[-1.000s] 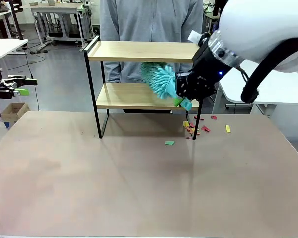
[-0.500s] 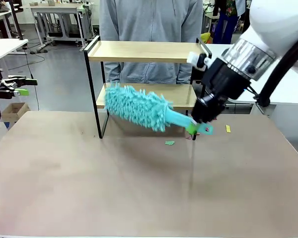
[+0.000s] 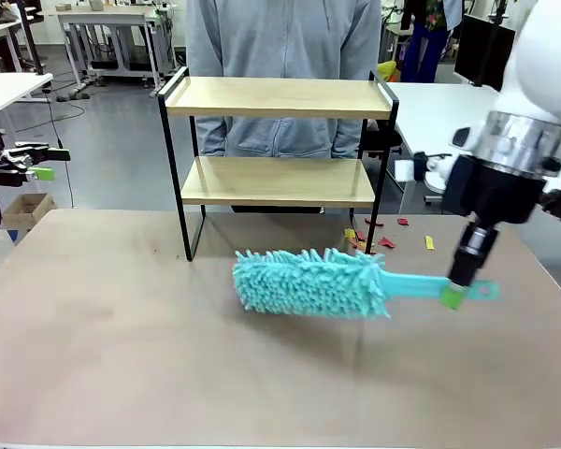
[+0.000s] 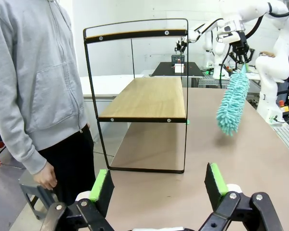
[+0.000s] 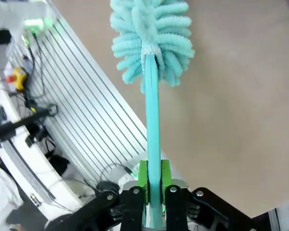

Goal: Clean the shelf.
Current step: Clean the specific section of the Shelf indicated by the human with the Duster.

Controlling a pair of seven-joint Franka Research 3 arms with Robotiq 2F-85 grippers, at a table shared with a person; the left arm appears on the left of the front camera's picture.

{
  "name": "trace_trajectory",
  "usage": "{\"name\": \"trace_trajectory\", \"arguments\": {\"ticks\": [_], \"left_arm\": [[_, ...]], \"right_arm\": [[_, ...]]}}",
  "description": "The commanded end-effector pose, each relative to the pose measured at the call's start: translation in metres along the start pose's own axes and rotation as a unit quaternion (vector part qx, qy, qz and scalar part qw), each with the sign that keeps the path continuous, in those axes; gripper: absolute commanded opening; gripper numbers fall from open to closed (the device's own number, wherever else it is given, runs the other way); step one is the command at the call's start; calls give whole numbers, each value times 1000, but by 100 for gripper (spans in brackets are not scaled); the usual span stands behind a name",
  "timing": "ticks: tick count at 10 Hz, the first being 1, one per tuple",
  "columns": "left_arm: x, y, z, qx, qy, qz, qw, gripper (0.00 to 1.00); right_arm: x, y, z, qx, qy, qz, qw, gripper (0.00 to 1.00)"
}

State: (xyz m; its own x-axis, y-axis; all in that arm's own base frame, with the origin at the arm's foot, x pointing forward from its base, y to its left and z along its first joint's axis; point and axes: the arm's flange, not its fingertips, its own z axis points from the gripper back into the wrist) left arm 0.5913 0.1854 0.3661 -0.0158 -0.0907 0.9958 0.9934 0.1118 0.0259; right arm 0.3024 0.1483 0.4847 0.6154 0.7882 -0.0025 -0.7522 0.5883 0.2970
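Right gripper [image 3: 455,292] had its jaws pinched on the flat handle of the fluffy turquoise microfibre duster [image 3: 313,282]. In the right wrist view the green pads [image 5: 143,174] sat tight on both sides of the handle, with the fluffy head straight out ahead of the jaws, over the tan tabletop [image 3: 168,355]. The small two-tier shelf with light wood boards in a thin black metal frame [image 3: 276,140] stood beyond the duster head, apart from it, both boards bare. Small coloured paper scraps [image 3: 379,238] lay on the table by the shelf's right leg, beyond the right jaws. Left gripper [image 4: 159,185] had its jaws spread wide, holding nothing; the shelf stood ahead of them, with a person in a grey hoodie [image 4: 33,82] beside it.
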Motion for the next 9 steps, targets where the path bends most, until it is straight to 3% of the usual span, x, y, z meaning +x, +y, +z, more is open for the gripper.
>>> {"name": "trace_trajectory", "arguments": {"ticks": [1,4,9], "left_arm": [[2,-1,-1,-1,-1,-2,1000,100],[2,-1,-1,-1,-1,-2,1000,100],[2,-1,-1,-1,-1,-2,1000,100]], "right_arm": [[-37,-12,-2,5,3,26,1000,13],[-78,-19,3,1,22,30,999,13],[-64,-15,-4,8,24,15,1000,13]]}}
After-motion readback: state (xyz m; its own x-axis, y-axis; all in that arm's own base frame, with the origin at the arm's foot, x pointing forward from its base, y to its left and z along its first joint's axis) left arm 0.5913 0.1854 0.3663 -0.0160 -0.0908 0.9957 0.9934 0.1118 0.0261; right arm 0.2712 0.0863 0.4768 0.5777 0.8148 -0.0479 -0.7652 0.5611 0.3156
